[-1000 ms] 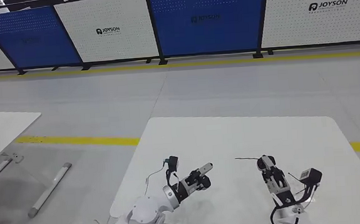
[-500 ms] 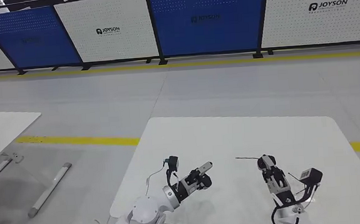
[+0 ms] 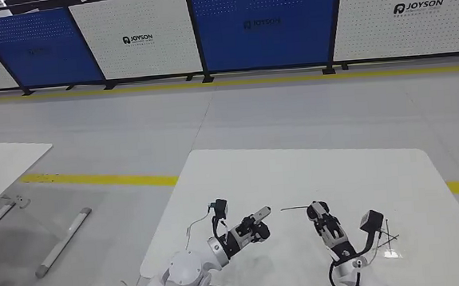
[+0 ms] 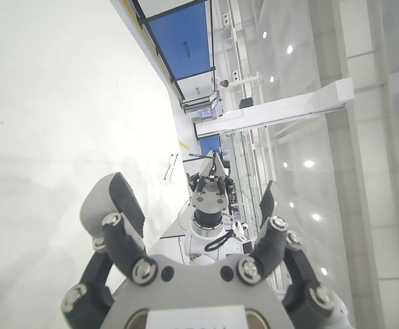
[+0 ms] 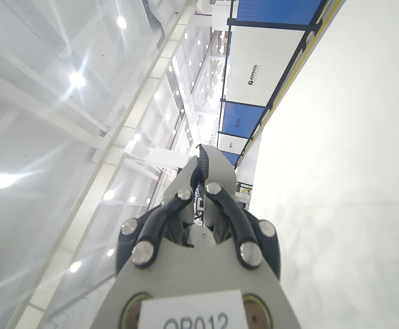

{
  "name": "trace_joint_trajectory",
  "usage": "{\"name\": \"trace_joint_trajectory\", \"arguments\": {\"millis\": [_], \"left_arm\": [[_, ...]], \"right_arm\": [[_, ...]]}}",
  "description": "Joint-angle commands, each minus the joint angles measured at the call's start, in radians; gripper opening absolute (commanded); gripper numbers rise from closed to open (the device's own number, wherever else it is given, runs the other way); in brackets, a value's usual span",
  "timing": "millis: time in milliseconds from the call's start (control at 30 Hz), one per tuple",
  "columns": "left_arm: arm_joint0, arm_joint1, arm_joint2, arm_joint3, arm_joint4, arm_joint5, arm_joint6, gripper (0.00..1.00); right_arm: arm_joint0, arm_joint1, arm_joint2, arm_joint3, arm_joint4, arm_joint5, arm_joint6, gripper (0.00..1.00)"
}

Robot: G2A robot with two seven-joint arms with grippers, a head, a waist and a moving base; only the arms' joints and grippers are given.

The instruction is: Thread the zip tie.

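1 change over 1.0 s: the right gripper (image 3: pixel 317 211), clamped on the zip tie (image 3: pixel 295 209), has shifted toward 9 o'clock. The tie's free end now points at the left gripper (image 3: pixel 260 217), which is spread wide and empty. Judgement: closing in for threading, nothing threaded yet.

In the right wrist view, ceiling lamps (image 5: pixel 77 80) are flaring into starbursts. Even overhead light is brightening the top view; the white table (image 3: pixel 295 170), at five o'clock there, is glaring nearly featureless, its edge bowing in the left wrist view.
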Motion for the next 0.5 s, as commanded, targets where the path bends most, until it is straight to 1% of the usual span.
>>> {"name": "trace_joint_trajectory", "arguments": {"millis": [0, 200, 233, 300, 367, 433, 467], "left_arm": [[0.0, 0.0, 0.0, 0.0, 0.0, 0.0, 0.0, 1.0], [0.0, 0.0, 0.002, -0.001, 0.0, 0.0, 0.001, 1.0], [-0.003, -0.002, 0.015, -0.006, -0.012, 0.006, -0.005, 1.0], [-0.018, -0.004, 0.037, -0.008, -0.005, 0.022, -0.02, 1.0], [-0.04, -0.008, 0.069, -0.002, 0.019, 0.037, -0.005, 1.0], [-0.06, -0.013, 0.089, 0.007, 0.01, 0.04, 0.007, 1.0], [-0.06, -0.013, 0.089, 0.007, 0.01, 0.04, 0.007, 1.0]], "right_arm": [[0.0, 0.0, 0.0, 0.0, 0.0, 0.0, 0.0, 0.0], [0.0, 0.0, 0.0, 0.0, 0.0, 0.0, 0.0, 0.0], [0.0, 0.0, 0.0, 0.0, 0.0, 0.0, 0.0, 0.0], [0.0, 0.0, 0.0, 0.0, 0.0, 0.0, 0.0, 0.0], [0.0, 0.0, 0.0, 0.0, 0.0, 0.0, 0.0, 0.0], [0.0, 0.0, 0.0, 0.0, 0.0, 0.0, 0.0, 0.0], [0.0, 0.0, 0.0, 0.0, 0.0, 0.0, 0.0, 0.0]]}}
